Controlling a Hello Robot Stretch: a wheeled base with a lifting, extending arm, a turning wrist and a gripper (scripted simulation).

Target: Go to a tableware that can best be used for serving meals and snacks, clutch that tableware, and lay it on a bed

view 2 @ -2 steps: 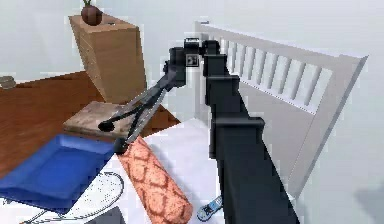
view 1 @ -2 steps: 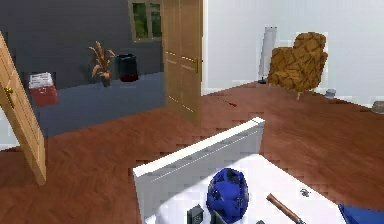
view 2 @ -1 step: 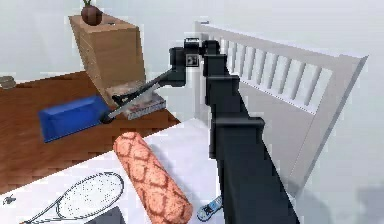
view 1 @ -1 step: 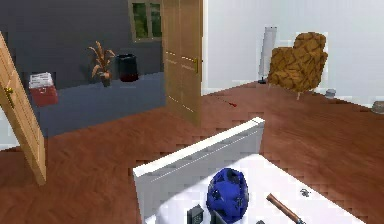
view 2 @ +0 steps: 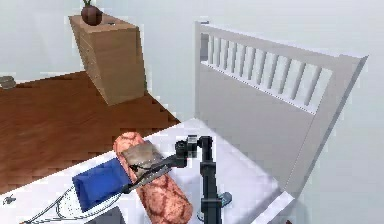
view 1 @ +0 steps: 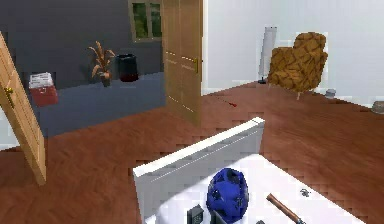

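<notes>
My gripper [view 2: 160, 160] reaches left from the end of the dark arm [view 2: 206, 185], above a white bed [view 2: 240, 165]. A flat grey-brown thing [view 2: 141, 152], perhaps a plate, is at its fingers, with a reddish patterned cushion [view 2: 160, 195] on the bed right behind it. I cannot tell whether the gripper holds anything. The white slatted headboard [view 2: 265, 75] rises beyond the arm. In the forward view, the same bed [view 1: 290, 180] shows in front of its white end board [view 1: 200, 160].
A blue flat object [view 2: 100, 183] and a racket lie on the bed. A wooden dresser [view 2: 112, 55] holds a plant [view 2: 91, 12]. Ahead are a blue rounded bag [view 1: 228, 190], a wooden door [view 1: 183, 55], an armchair [view 1: 300, 62] and open wood floor [view 1: 110, 140].
</notes>
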